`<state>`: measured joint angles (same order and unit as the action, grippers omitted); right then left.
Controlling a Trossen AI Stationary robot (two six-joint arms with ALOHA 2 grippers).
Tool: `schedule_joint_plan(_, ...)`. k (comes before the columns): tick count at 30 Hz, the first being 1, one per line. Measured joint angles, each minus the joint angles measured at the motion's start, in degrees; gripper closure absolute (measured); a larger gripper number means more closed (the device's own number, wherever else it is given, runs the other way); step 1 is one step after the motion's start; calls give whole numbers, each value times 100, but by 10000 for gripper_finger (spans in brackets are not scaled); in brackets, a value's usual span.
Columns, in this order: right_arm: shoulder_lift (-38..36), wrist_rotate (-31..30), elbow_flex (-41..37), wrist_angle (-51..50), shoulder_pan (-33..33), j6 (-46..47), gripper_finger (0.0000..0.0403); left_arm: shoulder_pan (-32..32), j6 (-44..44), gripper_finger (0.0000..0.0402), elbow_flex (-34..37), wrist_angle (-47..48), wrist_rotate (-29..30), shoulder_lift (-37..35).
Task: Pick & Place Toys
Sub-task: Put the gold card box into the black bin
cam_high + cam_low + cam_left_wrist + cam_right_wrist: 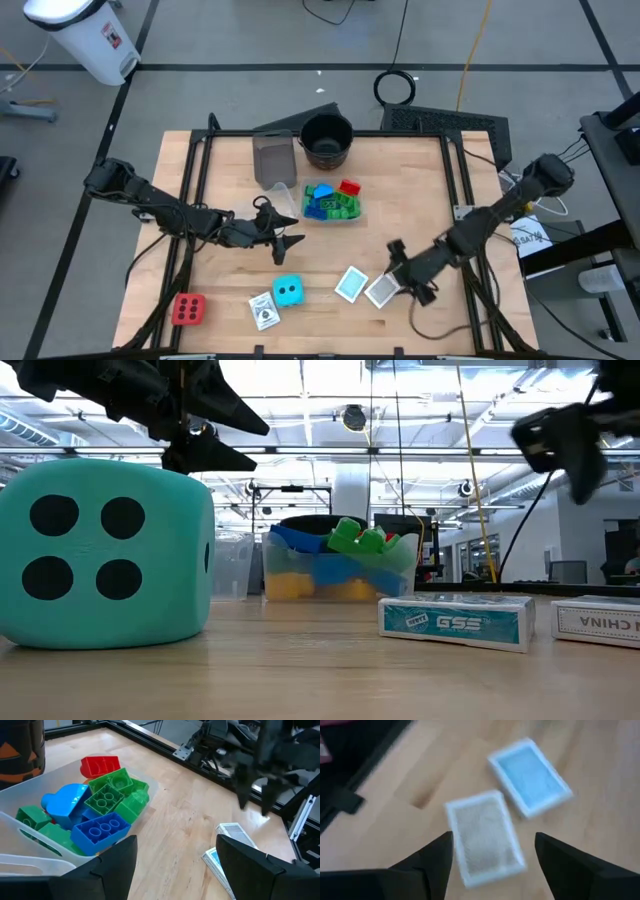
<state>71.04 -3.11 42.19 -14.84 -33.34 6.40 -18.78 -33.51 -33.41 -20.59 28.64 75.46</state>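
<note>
A clear tub (352, 213) near the table's middle holds blue, green and red blocks (102, 807). A cyan dotted cube (288, 291), a red dotted cube (188, 309) and a white-bordered card (264, 311) lie near the front edge. A blue card (351, 284) and a grey card (381, 291) lie side by side front right. My left gripper (290, 245) is open and empty, held above the table between the tub and the cyan cube. My right gripper (398, 268) is open and empty, held over the grey card (485, 837), with the blue card (530, 775) just beyond it.
A black round pot (326, 140) and an empty grey-tinted tub (272, 158) stand at the back of the table. Black frame rails (195, 170) run along the left and right sides. Bare wood lies between the tub and the cards.
</note>
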Motion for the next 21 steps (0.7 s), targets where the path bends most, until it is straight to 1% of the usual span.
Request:
schedule_joint_plan(2, 26, -227, -373, 812, -259, -69, 142, 0, 1, 128, 0, -2, 0, 0)
schedule_joint_plan(4, 118, -406, -634, 1449, -336, 8, 128, 2, 1, 128, 1, 1, -3, 0)
schedule_joint_plan(8, 386, -440, -878, 1718, -222, 116, 91, 0, 2, 128, 2, -10, -4, 2)
schedule_joint_plan(10, 586, -403, -921, 1725, -165, -2, 73, 0, 0, 128, 4, -11, -10, 0)
schedule_joint_plan(13, 966, 32, -928, 1745, -143, -311, 56, 0, 2, 128, 4, -11, -13, 0)
schedule_joint_plan(16, 1343, 187, -926, 1913, -124, -626, 52, 0, 2, 128, 4, -16, -11, 0)
schedule_joint_plan(18, 1519, 304, -917, 2036, -42, -748, 55, 8, 0, 128, 4, -16, -11, 0)
schedule_joint_plan(21, 1663, 651, -914, 2214, 132, -766, 71, 54, -8, 128, 4, -16, -11, 0)
